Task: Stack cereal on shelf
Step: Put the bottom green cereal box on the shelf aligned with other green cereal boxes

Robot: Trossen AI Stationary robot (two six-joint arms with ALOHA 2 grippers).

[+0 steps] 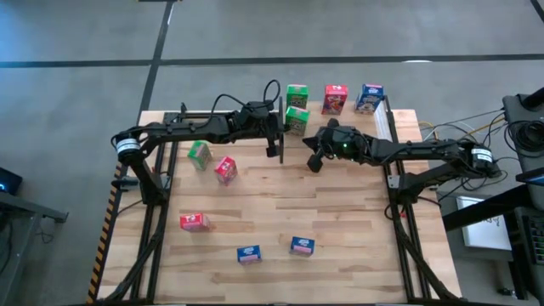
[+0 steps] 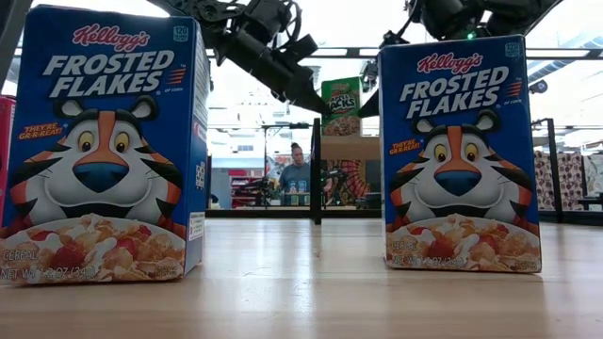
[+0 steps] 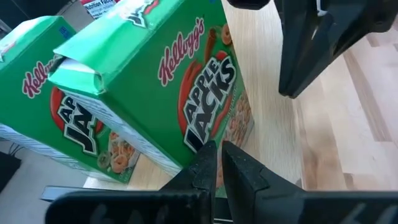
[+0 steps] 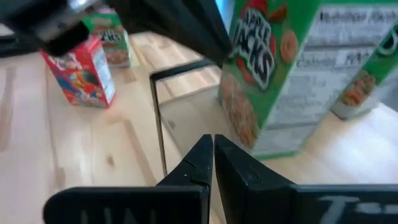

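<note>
A green cereal box (image 1: 297, 120) stands upright on the shelf (image 1: 353, 116) at the table's far side, with a second green box (image 1: 297, 93) behind it. A red box (image 1: 335, 99) and a blue box (image 1: 370, 98) stand farther right on the shelf. My left gripper (image 3: 215, 154) is shut and points at the nearer green box (image 3: 186, 93) from the left. My right gripper (image 4: 211, 144) is shut just right of that box (image 4: 261, 87). In the low view the box (image 2: 341, 105) shows between both dark fingertips. My left gripper lays its shut fingertips (image 3: 205, 155) against the lower edge of the green box's printed front face (image 3: 196, 138), slanting down from the table's left. The box stands on the shelf. My right gripper is close to the box's right side; whether it touches, I cannot tell.
Loose boxes lie on the tabletop: green (image 1: 199, 154) and red (image 1: 225, 169) at the left, red (image 1: 194, 222) nearer, two blue (image 1: 249, 254) (image 1: 302, 246) near the front edge. A black shelf post (image 2: 316, 169) rises beside the left gripper. A person stands in the room beyond.
</note>
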